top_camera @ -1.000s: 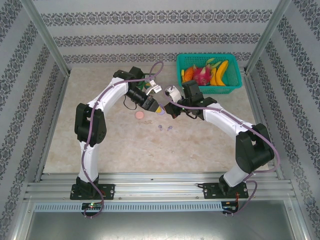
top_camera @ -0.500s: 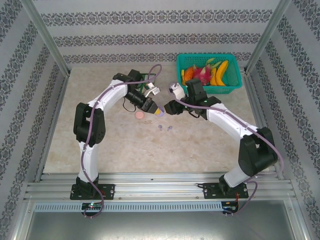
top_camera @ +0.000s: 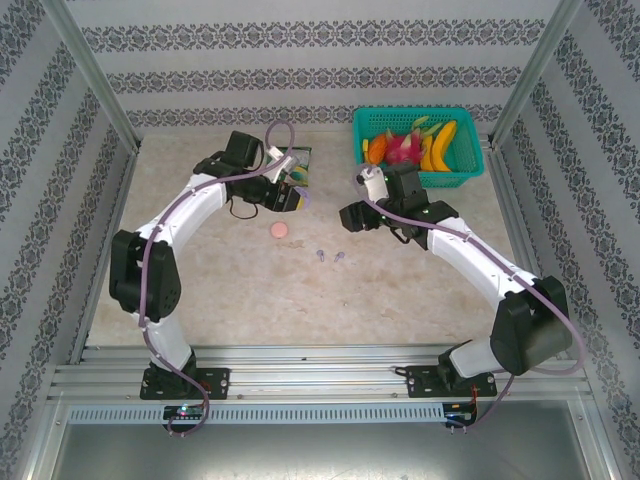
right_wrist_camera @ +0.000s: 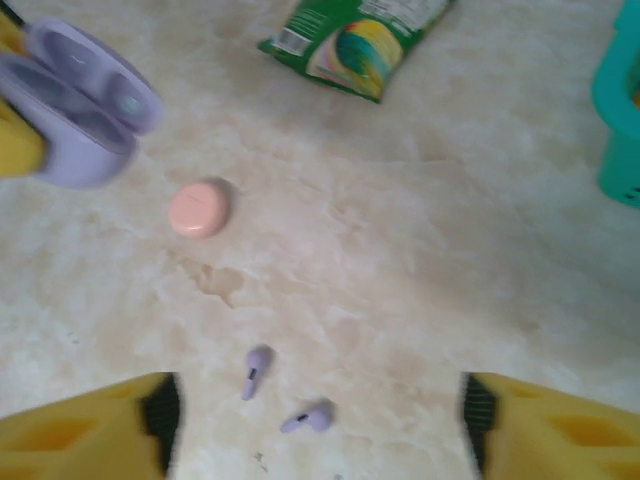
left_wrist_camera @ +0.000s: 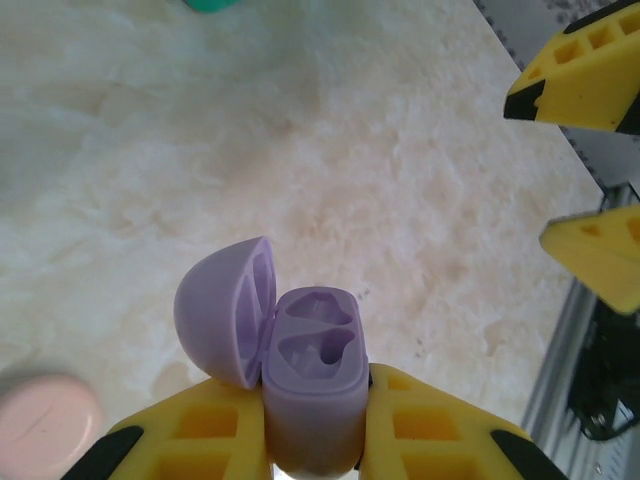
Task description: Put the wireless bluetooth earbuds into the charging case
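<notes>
My left gripper (left_wrist_camera: 315, 440) squeezes the small lilac plastic charging case (left_wrist_camera: 312, 380), whose lid is flipped up. My right gripper (right_wrist_camera: 320, 430) is spread wide and holds nothing. Two tiny lilac stemmed earbuds (right_wrist_camera: 256, 370) lie on the beige table (right_wrist_camera: 450, 250) below it, between its fingers.

Probably a robot lab cell, aluminium frame posts (top_camera: 92, 75), wallpapered panels (top_camera: 320, 48), marble-look tabletop (top_camera: 250, 290)
</notes>
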